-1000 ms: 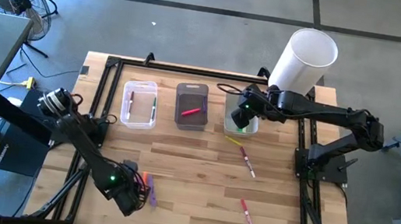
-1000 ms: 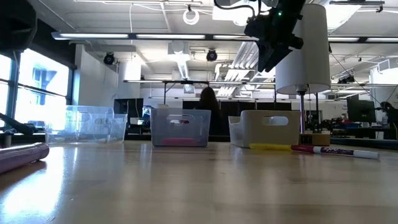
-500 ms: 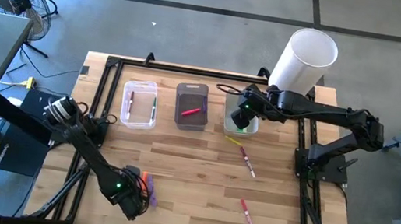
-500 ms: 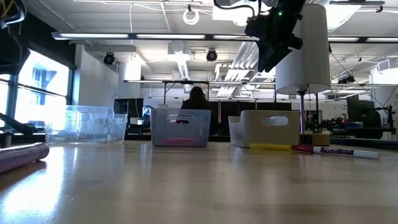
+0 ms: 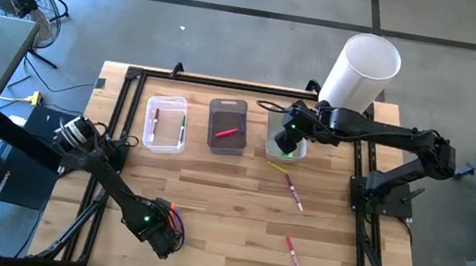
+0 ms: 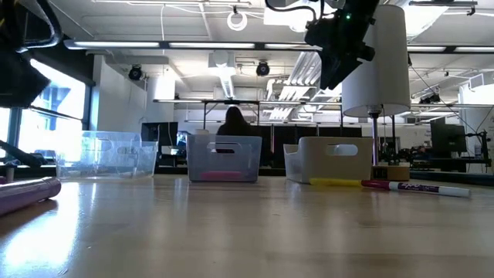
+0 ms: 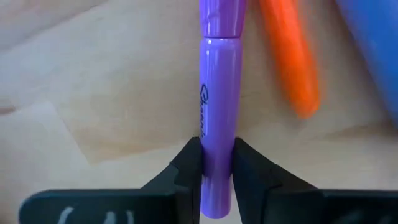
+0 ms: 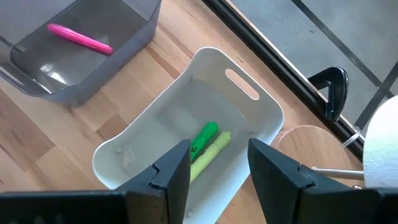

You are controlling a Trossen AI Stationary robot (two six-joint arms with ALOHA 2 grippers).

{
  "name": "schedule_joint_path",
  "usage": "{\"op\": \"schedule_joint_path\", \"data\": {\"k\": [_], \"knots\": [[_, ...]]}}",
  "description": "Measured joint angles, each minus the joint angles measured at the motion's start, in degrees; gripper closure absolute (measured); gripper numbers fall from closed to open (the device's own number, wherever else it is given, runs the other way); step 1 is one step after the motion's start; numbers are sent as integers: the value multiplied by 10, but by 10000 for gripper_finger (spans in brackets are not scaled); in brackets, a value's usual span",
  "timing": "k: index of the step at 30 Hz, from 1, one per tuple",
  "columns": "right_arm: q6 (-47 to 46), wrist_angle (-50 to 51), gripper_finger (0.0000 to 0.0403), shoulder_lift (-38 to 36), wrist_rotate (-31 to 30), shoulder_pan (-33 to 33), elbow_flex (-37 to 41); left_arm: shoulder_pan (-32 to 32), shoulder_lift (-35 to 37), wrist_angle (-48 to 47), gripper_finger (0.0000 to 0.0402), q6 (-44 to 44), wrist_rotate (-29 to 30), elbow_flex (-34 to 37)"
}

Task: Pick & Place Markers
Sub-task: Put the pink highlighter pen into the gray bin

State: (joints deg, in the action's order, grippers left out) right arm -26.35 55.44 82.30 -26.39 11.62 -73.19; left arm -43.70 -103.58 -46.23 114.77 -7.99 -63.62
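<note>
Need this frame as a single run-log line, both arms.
left gripper: shut on purple marker, near table edge | right gripper: open, above white bin | white bin: green marker, yellow-green marker

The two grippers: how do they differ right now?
The left gripper is low at the table's near edge, jaws shut on the purple marker; the right gripper hangs above the white bin at the far side, jaws open and empty. Both are dark and two-fingered.
</note>
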Motion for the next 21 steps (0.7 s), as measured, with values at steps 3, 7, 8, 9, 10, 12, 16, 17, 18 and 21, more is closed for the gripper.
{"op": "schedule_joint_path", "data": {"k": [3, 7, 8, 9, 10, 12, 16, 17, 18, 21], "knots": [[10, 0, 253, 0, 3, 0, 0, -4, 31, -41, 345, -23, -28, 3], [10, 0, 253, 0, 29, 0, 0, -1, 117, -122, 345, -22, 5, 2], [10, 0, 253, 0, 39, 0, 0, -1, 141, -136, 345, -21, 32, 2], [9, -2, 253, 0, 50, 0, 0, -2, 168, -151, 345, -22, 67, 2], [9, -4, 254, 0, 61, 0, 0, -3, 199, -171, 345, -24, 107, 2], [7, -12, 253, 0, 85, -1, 0, -3, 259, -204, 345, -45, 209, 1], [6, -49, 254, 0, 117, -18, 0, 3, 358, -234, 345, -134, 442, 1], [4, -65, 254, 0, 120, -27, 0, 9, 378, -229, 345, -166, 492, 1], [-3, -84, 254, 0, 120, -37, 0, 18, 395, -224, 345, -203, 526, 1], [-20, -154, 254, 0, 131, -68, 0, 60, 441, -188, 345, -322, 552, 1]]}}
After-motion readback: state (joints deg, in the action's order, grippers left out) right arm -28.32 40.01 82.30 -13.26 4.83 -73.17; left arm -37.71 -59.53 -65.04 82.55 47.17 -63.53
